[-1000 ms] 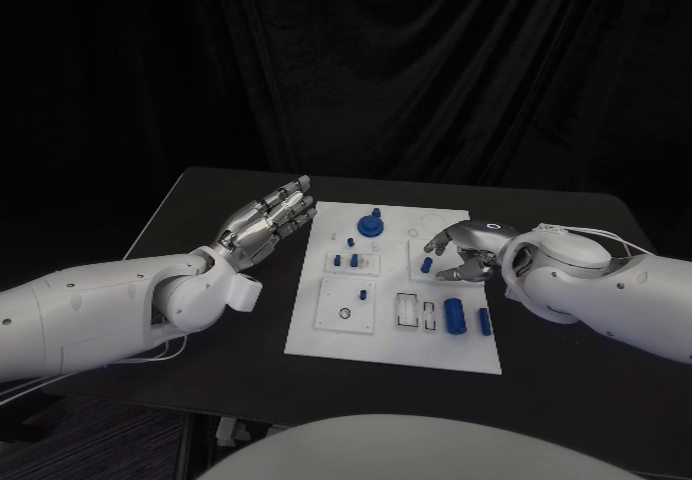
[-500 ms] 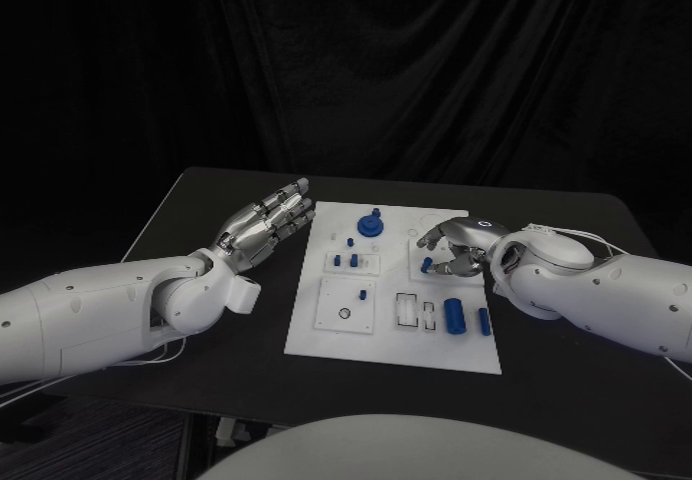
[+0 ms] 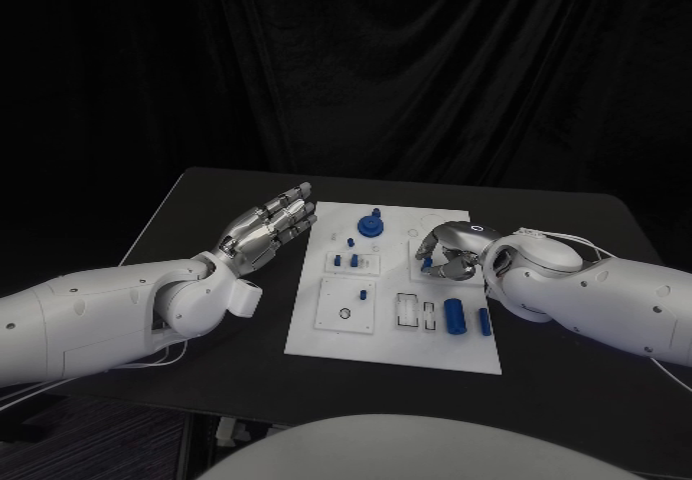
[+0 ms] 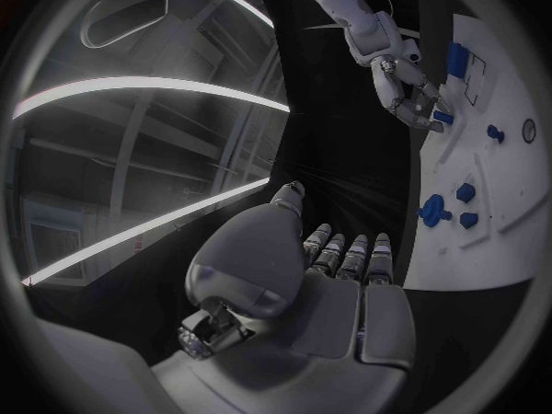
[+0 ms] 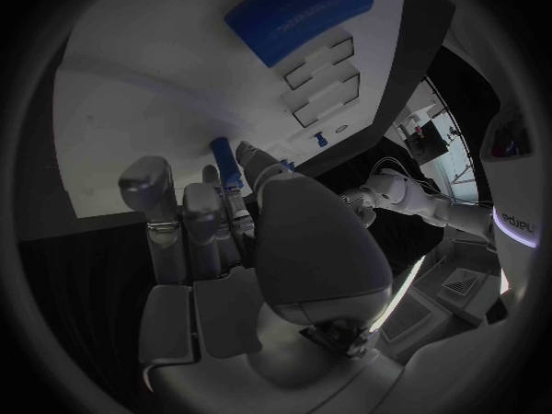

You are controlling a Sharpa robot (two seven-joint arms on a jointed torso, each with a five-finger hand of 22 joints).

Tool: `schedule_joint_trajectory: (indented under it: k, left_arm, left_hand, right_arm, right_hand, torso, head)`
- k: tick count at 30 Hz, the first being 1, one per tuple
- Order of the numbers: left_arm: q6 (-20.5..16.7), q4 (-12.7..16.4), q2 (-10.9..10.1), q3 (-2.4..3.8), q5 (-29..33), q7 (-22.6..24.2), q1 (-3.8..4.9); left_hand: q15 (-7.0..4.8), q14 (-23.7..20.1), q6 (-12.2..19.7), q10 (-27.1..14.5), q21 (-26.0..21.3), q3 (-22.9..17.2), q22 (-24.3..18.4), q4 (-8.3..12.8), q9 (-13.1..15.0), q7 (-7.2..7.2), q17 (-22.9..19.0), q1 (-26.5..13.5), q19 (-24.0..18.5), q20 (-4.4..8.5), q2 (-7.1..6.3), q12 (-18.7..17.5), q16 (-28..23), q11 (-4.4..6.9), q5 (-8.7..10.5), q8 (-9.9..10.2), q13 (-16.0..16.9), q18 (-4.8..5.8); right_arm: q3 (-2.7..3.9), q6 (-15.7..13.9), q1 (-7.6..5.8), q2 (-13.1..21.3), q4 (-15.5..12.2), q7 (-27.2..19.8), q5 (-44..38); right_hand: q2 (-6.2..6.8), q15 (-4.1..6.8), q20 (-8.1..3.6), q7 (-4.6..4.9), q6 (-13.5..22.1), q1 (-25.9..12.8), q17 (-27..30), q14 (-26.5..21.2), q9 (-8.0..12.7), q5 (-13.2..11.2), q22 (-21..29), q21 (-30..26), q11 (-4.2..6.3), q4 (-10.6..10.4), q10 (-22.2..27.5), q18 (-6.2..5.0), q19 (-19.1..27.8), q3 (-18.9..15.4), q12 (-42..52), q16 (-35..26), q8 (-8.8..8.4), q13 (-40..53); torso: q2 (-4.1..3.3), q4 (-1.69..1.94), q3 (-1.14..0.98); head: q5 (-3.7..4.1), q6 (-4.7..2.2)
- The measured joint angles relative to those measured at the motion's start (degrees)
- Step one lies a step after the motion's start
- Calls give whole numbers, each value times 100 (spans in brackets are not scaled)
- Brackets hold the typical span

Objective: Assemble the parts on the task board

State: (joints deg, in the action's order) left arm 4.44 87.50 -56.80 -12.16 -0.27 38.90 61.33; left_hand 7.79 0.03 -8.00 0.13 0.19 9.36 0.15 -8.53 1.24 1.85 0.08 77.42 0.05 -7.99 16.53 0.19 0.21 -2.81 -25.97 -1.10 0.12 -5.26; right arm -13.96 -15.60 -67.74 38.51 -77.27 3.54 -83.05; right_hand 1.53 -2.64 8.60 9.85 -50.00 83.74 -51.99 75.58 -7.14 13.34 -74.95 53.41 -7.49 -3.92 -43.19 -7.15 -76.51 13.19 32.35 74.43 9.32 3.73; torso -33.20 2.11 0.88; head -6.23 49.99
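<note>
Seating the small blue plastic peg [image 5: 225, 164] well calls, I judge, for holding it upright over its hole and pressing straight down without tilting. The right silver hand [image 3: 450, 252] pinches that peg between its fingertips, over the right middle of the flat white plastic task board [image 3: 335, 335], the peg's tip at or just above the plate. The left silver hand [image 3: 268, 225] hovers flat and spread beside the board's far left edge, holding nothing.

Left hand [image 3: 268, 228] flat, fingers apart — right hand [image 3: 450, 252] curled, fingers pinched.
</note>
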Motion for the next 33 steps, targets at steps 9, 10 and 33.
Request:
schedule_joint_trajectory:
  k: [9,10,33]
  left_arm:
    - [20,-15,-2,0,1,0,-25]
    - [22,-16,-2,0,1,0,-28]
    - [52,-23,4,0,3,0,-42]
  left_hand:
    - [0,0,0,0,0,-24,0,24,4,0,-3,0,0,0,0,0,0,0,0,0,0,0]
    - [0,0,0,0,0,-24,0,24,4,0,-3,0,0,0,0,0,0,0,0,0,1,0]
    - [-1,0,-51,0,0,-64,0,64,8,50,0,0,0,0,0,0,0,0,0,0,-1,0]
  right_arm:
    - [13,-15,16,-26,34,6,10]
    - [17,-32,17,-29,36,6,11]
    - [53,-414,-11,127,-234,-20,-41]
  right_hand:
    - [27,54,-68,-25,-430,162,-32,54,-111,284,1,68,95,135,-598,0,-67,414,-179,0,110,4]
    - [39,65,-70,-41,-446,173,-30,65,-120,283,1,68,107,156,-652,0,-70,439,-181,0,110,4]
    - [83,157,-176,-112,-724,213,192,-9,-282,231,2,-71,189,274,-976,0,-6,621,-353,-121,156,14]
  torso:
    - [1,13,0]
    - [1,12,0]
    - [-3,14,5]
  head:
    - [17,0]
    - [7,0]
    - [-43,0]
